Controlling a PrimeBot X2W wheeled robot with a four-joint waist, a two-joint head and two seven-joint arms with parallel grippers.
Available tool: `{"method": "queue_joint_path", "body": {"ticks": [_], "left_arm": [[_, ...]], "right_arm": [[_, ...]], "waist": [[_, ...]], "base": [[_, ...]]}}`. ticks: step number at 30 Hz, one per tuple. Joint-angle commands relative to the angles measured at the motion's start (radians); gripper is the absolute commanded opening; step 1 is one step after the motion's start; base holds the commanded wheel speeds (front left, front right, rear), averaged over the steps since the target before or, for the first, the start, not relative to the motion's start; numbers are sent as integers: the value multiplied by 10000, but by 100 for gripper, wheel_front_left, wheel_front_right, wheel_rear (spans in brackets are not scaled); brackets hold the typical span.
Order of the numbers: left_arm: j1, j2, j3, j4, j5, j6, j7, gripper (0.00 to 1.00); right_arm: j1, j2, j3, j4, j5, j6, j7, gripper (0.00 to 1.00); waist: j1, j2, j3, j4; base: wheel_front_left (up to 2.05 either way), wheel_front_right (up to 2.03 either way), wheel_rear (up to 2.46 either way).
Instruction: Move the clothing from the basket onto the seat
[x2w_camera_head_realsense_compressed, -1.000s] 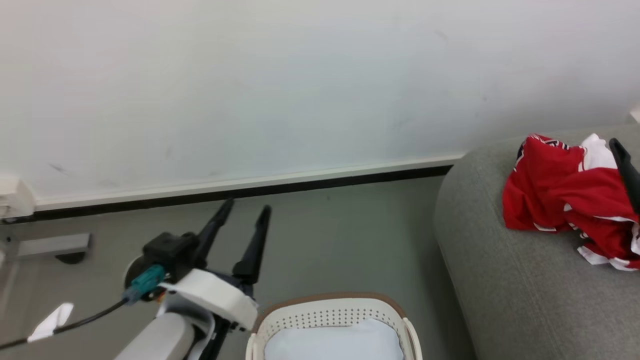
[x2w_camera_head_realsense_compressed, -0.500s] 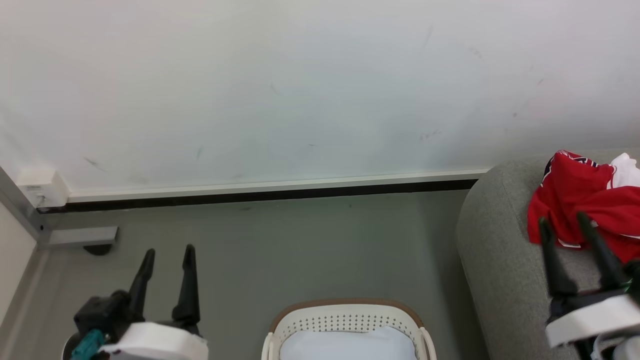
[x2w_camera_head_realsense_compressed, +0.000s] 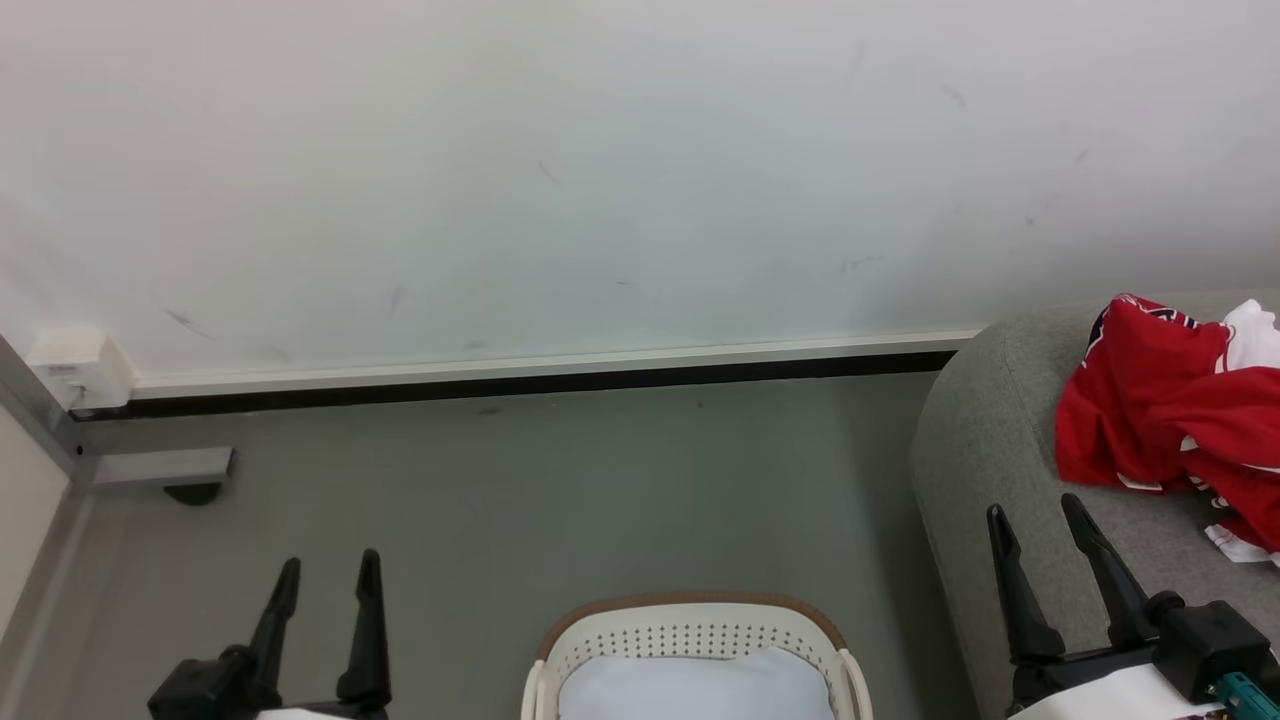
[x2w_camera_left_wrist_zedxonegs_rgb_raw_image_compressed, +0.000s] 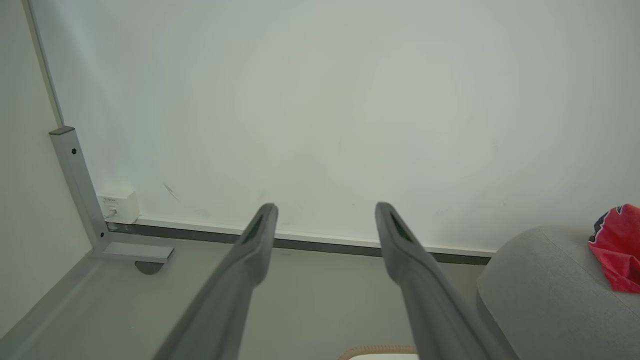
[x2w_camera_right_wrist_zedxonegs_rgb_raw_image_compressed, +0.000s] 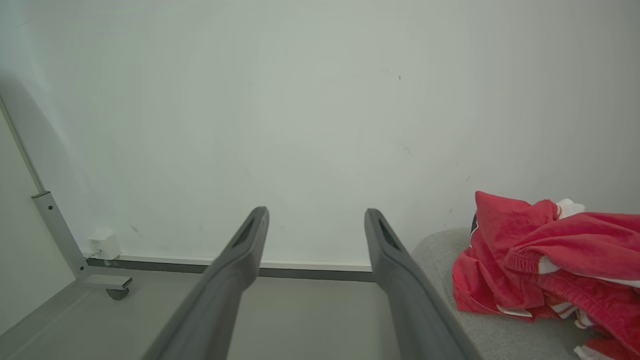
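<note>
One basket (x2w_camera_head_realsense_compressed: 690, 635) bottom centre holding one pale cloth (x2w_camera_head_realsense_compressed: 695, 690), one seat (x2w_camera_head_realsense_compressed: 1000, 450) at right, one red clothing heap (x2w_camera_head_realsense_compressed: 1160, 420) (garment count unclear), one wall box (x2w_camera_head_realsense_compressed: 80, 370) at left, two grippers: left gripper (x2w_camera_head_realsense_compressed: 330, 558), right gripper (x2w_camera_head_realsense_compressed: 1032, 504).

Even light is washing the wall (x2w_camera_head_realsense_compressed: 640, 180) pale. A dim shadow is lying over its left side in the right wrist view, where wide-angle distortion is tilting the metal post (x2w_camera_right_wrist_zedxonegs_rgb_raw_image_compressed: 57, 231) and the right claw (x2w_camera_right_wrist_zedxonegs_rgb_raw_image_compressed: 315, 220) is looking soft.

The grey floor (x2w_camera_head_realsense_compressed: 600, 500) carries the basket (x2w_camera_head_realsense_compressed: 690, 632) and the seat (x2w_camera_head_realsense_compressed: 1000, 440), with red clothing (x2w_camera_head_realsense_compressed: 1150, 420) heaped on it.
</note>
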Motion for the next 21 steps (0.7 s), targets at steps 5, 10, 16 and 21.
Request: {"method": "queue_joint_path", "body": {"ticks": [5, 10, 16, 21], "left_arm": [[67, -252, 412, 130, 439, -448, -5, 100], [-64, -467, 666, 232, 676, -716, -5, 100], [-89, -575, 926, 336, 875, -912, -6, 100], [-126, -613, 1049, 409, 976, -1040, -6, 100]], "right_arm": [[-40, 84, -64, 44, -51, -24, 3, 100], [-120, 124, -21, 83, -10, -24, 2, 100], [-151, 159, 44, 112, 73, -24, 2, 100], [-162, 186, 98, 110, 129, -24, 2, 100]], "waist": [[1, 0, 1, 2], [1, 0, -8, -38], [1, 0, -15, -106], [1, 0, -20, -139]], "base": [[0, 0, 0], [0, 0, 0], [0, 0, 0], [0, 0, 0]]}}
